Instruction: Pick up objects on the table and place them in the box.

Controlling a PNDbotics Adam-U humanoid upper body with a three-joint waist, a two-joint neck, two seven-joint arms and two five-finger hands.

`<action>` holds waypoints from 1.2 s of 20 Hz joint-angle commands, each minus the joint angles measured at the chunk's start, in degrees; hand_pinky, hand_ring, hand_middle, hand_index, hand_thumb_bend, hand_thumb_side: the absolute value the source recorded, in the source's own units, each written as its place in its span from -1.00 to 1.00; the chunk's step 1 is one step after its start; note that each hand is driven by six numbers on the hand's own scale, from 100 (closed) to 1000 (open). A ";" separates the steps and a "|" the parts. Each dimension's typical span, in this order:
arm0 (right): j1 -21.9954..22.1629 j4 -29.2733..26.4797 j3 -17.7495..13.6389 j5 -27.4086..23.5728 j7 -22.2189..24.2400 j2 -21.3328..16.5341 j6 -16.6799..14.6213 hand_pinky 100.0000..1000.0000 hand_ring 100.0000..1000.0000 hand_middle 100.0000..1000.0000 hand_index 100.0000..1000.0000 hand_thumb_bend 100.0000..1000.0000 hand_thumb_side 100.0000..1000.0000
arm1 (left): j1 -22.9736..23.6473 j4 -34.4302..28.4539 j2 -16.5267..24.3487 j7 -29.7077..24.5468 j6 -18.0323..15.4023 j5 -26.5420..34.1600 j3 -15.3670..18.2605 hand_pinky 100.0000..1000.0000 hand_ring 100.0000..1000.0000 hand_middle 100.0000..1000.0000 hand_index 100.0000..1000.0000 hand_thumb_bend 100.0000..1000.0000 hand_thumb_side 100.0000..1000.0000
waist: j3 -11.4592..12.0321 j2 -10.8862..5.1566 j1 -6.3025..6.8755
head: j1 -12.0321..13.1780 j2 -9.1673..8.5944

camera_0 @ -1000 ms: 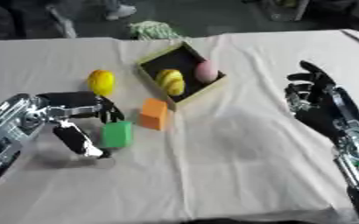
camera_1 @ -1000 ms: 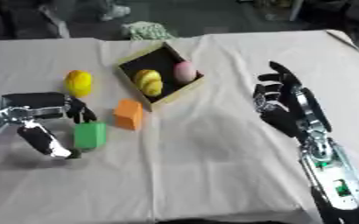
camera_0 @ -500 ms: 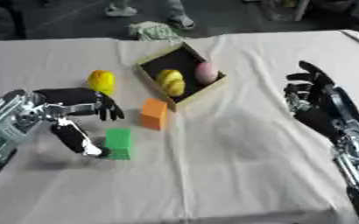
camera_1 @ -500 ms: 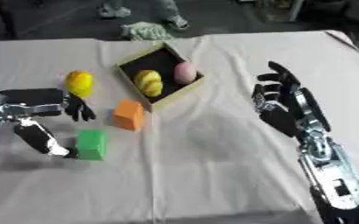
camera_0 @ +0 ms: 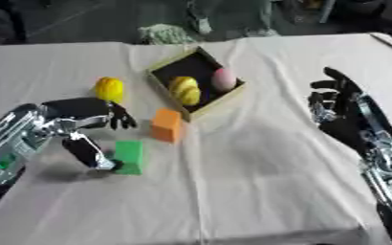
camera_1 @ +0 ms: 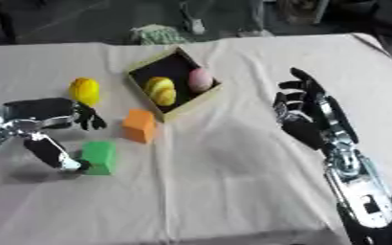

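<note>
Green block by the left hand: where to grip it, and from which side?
Grip the green rectangular block across its two long side faces, coming from above-left with the left hand. It lies flat on the white tablecloth, sides exposed; the thumb already sits at its left face, and the orange cube leaves a gap behind.

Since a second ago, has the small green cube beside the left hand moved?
Yes. The green cube now lies nearer the table's front edge and farther from the orange cube, which has stayed put.
</note>
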 commanded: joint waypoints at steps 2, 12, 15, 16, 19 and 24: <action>-0.68 -0.55 -0.16 0.20 0.16 -0.73 -0.12 0.26 0.34 0.46 0.93 -1.00 -0.57 | -0.87 1.43 -0.02 -1.09 -0.77 -0.96 -0.55 0.43 0.33 0.36 0.70 -0.14 -0.50 | -0.12 -0.82 -0.06 | -0.14 0.28; -0.56 -0.45 -0.22 0.11 0.10 -0.69 -0.11 0.26 0.35 0.46 0.93 -1.00 -0.57 | -1.02 5.18 -1.92 -2.53 -2.50 -1.90 -1.27 0.38 0.26 0.29 0.66 -0.19 -0.53 | -0.20 -0.78 -0.10 | -0.18 0.28; -0.54 -0.40 -0.22 0.08 0.08 -0.64 -0.13 0.26 0.35 0.46 0.93 -1.00 -0.57 | -1.17 5.27 -2.06 -3.15 -2.73 -1.95 -1.18 0.31 0.14 0.15 0.57 -0.26 -0.61 | -0.19 -0.79 -0.07 | -0.23 0.28; -0.54 -0.39 -0.21 0.08 0.08 -0.61 -0.13 0.26 0.35 0.46 0.93 -1.00 -0.57 | -1.18 5.30 -2.11 -2.64 -2.57 -2.12 -1.11 0.30 0.12 0.14 0.56 -0.26 -0.62 | -0.19 -0.80 -0.07 | -0.26 0.28; -0.48 -0.32 -0.27 0.08 0.02 -0.64 -0.10 0.26 0.35 0.46 0.93 -1.00 -0.56 | -1.24 4.54 -1.97 0.70 -1.80 -2.30 -0.64 0.04 -0.17 -0.18 0.29 -0.50 -0.74 | -0.20 -0.85 -0.10 | -0.35 0.28; -0.39 -0.17 -0.29 0.08 -0.05 -0.77 -0.06 0.26 0.35 0.46 0.93 -1.00 -0.56 | -2.06 -0.72 0.44 4.78 0.04 0.23 0.63 -0.08 -0.32 -0.36 0.11 -0.49 -0.74 | -0.13 -0.92 -0.02 | -0.55 0.28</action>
